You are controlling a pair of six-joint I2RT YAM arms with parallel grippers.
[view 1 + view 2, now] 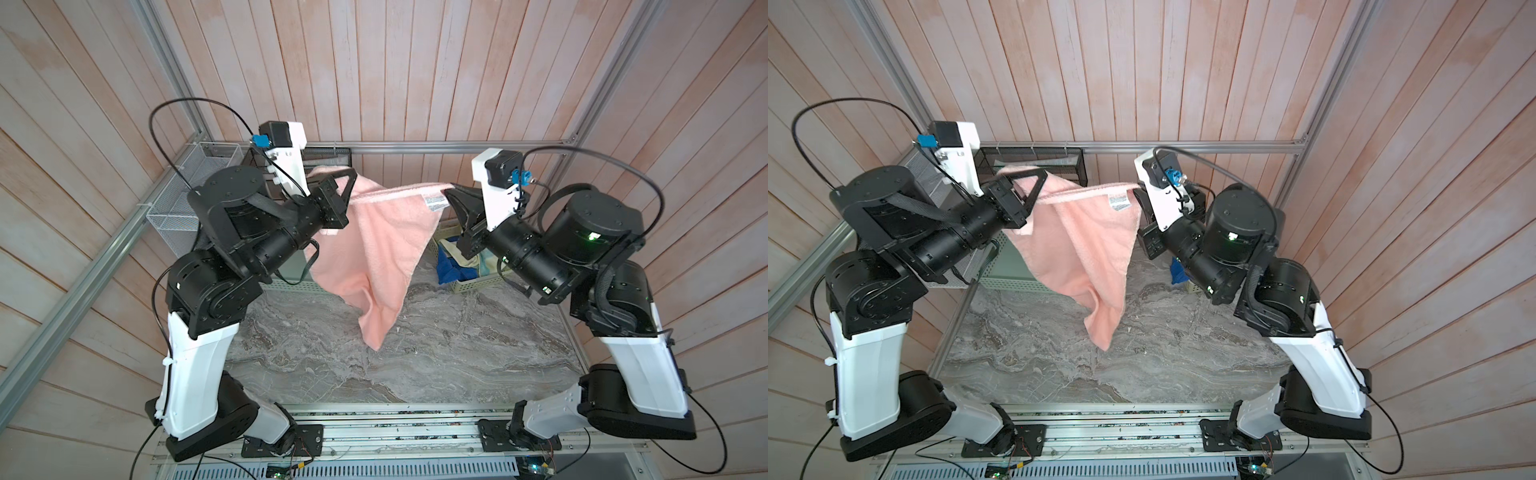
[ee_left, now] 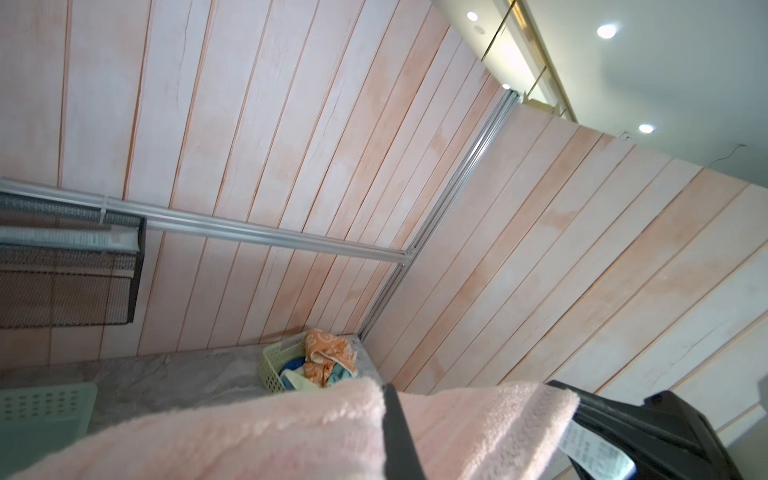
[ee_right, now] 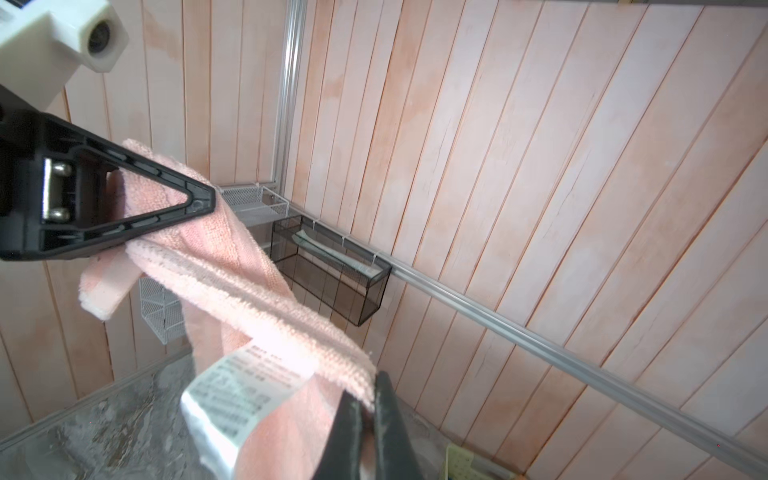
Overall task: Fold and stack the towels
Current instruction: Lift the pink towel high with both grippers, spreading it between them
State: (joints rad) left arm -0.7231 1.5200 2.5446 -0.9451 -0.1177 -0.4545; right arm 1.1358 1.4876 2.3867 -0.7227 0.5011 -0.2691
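**Top views.** The pink towel (image 1: 374, 249) hangs in the air between the two arms, over the far half of the tabletop (image 1: 457, 353). The left tool (image 1: 352, 176) is clenched on one end of its upper hem. The right tool (image 1: 451, 189) is clenched on the other end, just beside the care label (image 1: 434, 204). The hem is the short edge, running side to side with a slight sag. Below it the cloth narrows to one low corner; whether that corner touches the tabletop cannot be told. A blue towel (image 1: 451, 270) lies in the cream basket (image 1: 469, 284) under the right arm.

**Left wrist view.** The pink towel (image 2: 249, 428) fills the foreground, nipped by the left tool (image 2: 392, 415). The right tool (image 2: 623, 419) holds the far end. Beyond them, an orange towel (image 2: 328, 349) tops the cream basket (image 2: 272, 365).

**Right wrist view.** The right tool (image 3: 370, 415) has its jaws closed on the hem next to the care label (image 3: 245, 390). The left tool (image 3: 199, 203) grips short of the hem's end, and a short flap hangs past it.

**Judgement.** The towel lies midway between the tools, so neither arm is nearer. Spreading it flat probably depends on keeping the hem taut and level while both arms lower together. The off-corner left grip may leave the cloth skewed.
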